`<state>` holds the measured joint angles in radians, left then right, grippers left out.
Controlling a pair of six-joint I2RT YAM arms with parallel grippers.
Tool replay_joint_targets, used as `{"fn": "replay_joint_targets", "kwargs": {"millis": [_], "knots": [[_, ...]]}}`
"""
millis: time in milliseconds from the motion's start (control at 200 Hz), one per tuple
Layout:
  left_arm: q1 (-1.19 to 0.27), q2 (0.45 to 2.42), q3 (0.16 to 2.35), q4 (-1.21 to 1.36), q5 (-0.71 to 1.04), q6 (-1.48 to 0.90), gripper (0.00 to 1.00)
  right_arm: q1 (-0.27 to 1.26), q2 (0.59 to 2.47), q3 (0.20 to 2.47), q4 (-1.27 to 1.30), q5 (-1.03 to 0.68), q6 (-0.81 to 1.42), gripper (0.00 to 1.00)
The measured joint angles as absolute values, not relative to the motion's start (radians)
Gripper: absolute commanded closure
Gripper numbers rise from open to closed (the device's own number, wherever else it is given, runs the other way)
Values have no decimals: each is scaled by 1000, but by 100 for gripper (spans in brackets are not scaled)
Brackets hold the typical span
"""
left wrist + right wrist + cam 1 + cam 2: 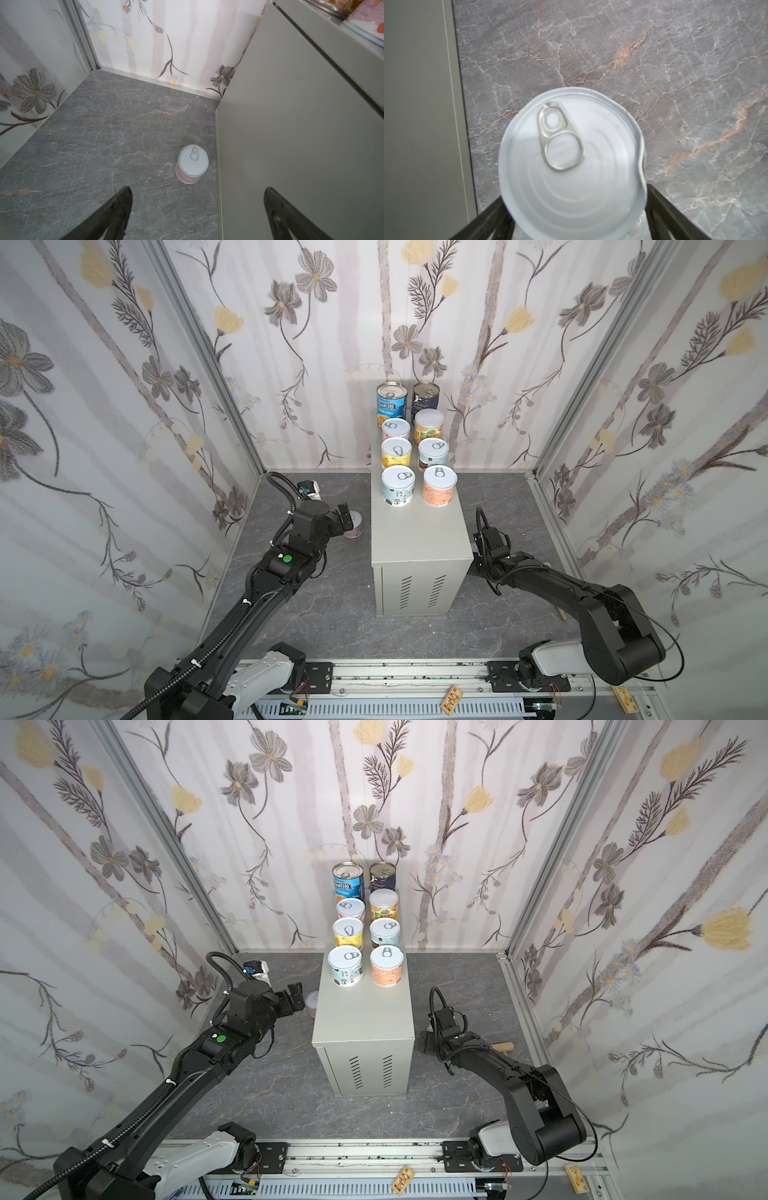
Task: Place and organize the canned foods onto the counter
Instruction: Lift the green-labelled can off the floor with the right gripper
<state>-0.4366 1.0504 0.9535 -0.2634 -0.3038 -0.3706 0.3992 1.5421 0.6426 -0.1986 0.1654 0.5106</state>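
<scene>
The counter [419,531] is a beige metal cabinet with several canned foods on its far half in two rows. The blue Progresso can [391,404] and a dark navy can [426,394] stand at the back. A pink-labelled can [192,164] stands upright on the floor against the counter's left side. My left gripper [198,188] hangs open well above it. Low beside the counter's right side, my right gripper [575,193] is open, one finger on each side of a white-lidded can [571,166] with a dented rim. The arm hides that can in both top views.
The floor is dark grey marble, walled on three sides with floral panels. A wooden mallet [505,1047] lies on the floor behind the right arm. The counter's side wall [415,104] is close to the right gripper. The arms' rail [415,680] runs along the front.
</scene>
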Motion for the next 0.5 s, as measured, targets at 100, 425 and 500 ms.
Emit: {"fn": "replay_joint_targets", "kwargs": {"millis": [100, 425, 500], "knots": [[-436, 1052, 953, -263, -307, -371, 0, 413, 1532, 576, -97, 200, 533, 2], [-436, 1064, 953, -263, -308, -373, 0, 437, 1555, 537, 103, 327, 560, 0], [-436, 1067, 953, -263, -308, -373, 0, 439, 1561, 545, 104, 342, 561, 0]]}}
